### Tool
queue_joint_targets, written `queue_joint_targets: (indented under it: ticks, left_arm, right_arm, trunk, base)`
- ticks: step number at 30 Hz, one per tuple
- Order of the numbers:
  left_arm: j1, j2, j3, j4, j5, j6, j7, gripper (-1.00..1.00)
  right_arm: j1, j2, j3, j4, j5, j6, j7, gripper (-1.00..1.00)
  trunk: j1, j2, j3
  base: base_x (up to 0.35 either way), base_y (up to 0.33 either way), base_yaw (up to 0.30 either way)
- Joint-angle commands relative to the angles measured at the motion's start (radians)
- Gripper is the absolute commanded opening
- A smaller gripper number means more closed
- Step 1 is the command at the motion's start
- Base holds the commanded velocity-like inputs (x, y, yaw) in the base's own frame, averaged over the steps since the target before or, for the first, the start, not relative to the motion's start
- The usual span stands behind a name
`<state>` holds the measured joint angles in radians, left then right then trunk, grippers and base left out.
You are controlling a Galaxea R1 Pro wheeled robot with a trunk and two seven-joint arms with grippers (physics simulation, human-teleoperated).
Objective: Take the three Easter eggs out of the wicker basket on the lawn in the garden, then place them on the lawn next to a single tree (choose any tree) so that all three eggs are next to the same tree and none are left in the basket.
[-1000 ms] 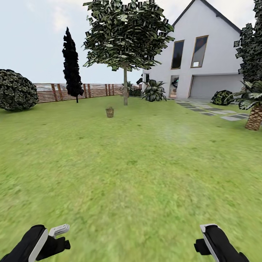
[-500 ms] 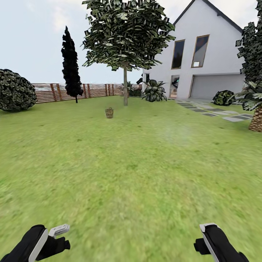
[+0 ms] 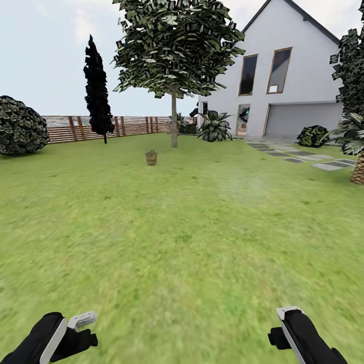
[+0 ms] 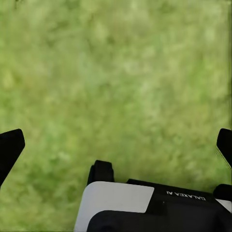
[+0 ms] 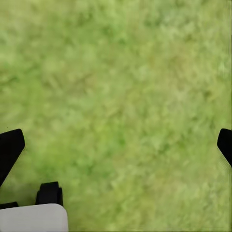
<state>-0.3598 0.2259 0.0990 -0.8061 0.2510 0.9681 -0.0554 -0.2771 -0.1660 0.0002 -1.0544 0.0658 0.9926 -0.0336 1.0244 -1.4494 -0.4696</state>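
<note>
Hanging low over the lawn [image 3: 192, 242], both end effectors, left [image 4: 116, 145] and right [image 5: 116, 145], point down, fingers spread, empty, well short of the basket [image 3: 150, 157] near the tree [image 3: 174, 121].

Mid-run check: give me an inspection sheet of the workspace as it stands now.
Surface: lawn, flat green grass.
Job's things: wicker basket far ahead on the grass, short of the tree; eggs too small to tell.
Clutter: nothing seen.
Hands: left hand and right hand both open over bare grass, holding nothing.
Cables: nothing seen.
Surroundings: white house, wooden fence, dark cypress, round bush, stepping-stone path.
</note>
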Motion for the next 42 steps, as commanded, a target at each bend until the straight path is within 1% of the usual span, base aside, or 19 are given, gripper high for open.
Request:
queue_joint_targets:
  ticks: [1, 23, 27, 34, 42]
  left_arm:
    - [-0.001, 0.0, 0.002, -0.001, -0.004, 0.004, -0.006, 1.0]
    - [0.0, 0.0, 0.003, -0.001, -0.004, 0.004, -0.006, 1.0]
    - [0.0, 0.0, 0.002, -0.001, -0.003, 0.004, -0.006, 1.0]
    - [0.0, 0.0, 0.003, -0.002, -0.002, 0.005, -0.01, 1.0]
    - [0.0, 0.01, 0.007, -0.002, -0.004, 0.006, -0.013, 1.0]
  right_arm:
    - [-0.001, 0.0, 0.0, -0.001, 0.007, 0.004, 0.003, 1.0]
    - [-0.001, -0.001, -0.002, -0.001, 0.008, 0.005, 0.003, 1.0]
    - [-0.001, -0.005, -0.009, -0.002, -0.003, 0.005, 0.003, 1.0]
    - [-0.001, -0.005, -0.009, -0.003, -0.004, 0.005, 0.003, 1.0]
    - [-0.001, -0.006, -0.01, -0.003, -0.004, 0.005, 0.003, 1.0]
  trunk:
    - [0.001, -0.001, -0.001]
    - [0.001, -0.001, -0.001]
    - [0.001, -0.001, -0.001]
    - [0.001, -0.001, -0.001]
    - [0.001, -0.001, -0.001]
  base:
    - [0.338, 0.0, 0.0]
    - [0.338, 0.0, 0.001]
    - [0.338, 0.0, 0.159]
    - [0.338, 0.0, 0.067]
    - [0.338, 0.0, 0.002]
